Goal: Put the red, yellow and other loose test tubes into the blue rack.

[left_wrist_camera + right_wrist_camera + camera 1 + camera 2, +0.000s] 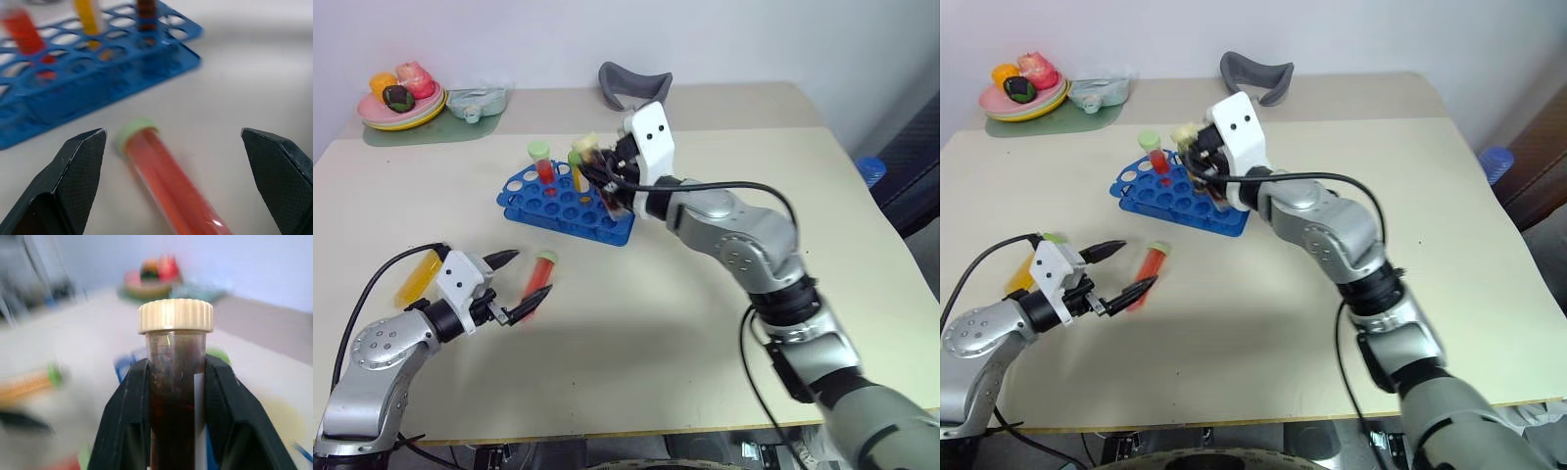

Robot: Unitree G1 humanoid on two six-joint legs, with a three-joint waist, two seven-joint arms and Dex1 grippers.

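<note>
The right end effector [173, 396] is clamped on the brown tube [174, 382], its 2 black fingers [124, 421] pressing the tube's sides below the cream cap. In the head views this tube [1206, 176] is held upright over the near-right part of the blue rack [563, 204], with the cap at the top; whether its bottom end has entered a hole cannot be told.

The rack stands on the counter [705, 323], toward the far middle. In it stands 1 red tube [542, 164] with a pale green cap, at the rack's left part. The left wrist view also shows a yellow tube [88, 17] standing in the rack, between the red tube and the brown one.

The left end effector [521, 284] is wide open, its fingers [73, 181] spread to both sides of a second red tube [166, 181]. That tube [541, 279] lies flat on the counter in front of the rack, apart from it, its pale green cap pointing toward the rack. The fingers do not touch it.

Just beside the left wrist, on its outer side, an orange-yellow tube [416, 279] lies on the counter, with a green cap [1053, 238].

At the far left corner, a plate [401, 113] of toy food sits on a green mat [431, 129]. A grey curved thing [631, 83] lies at the far edge, beyond the rack.
</note>
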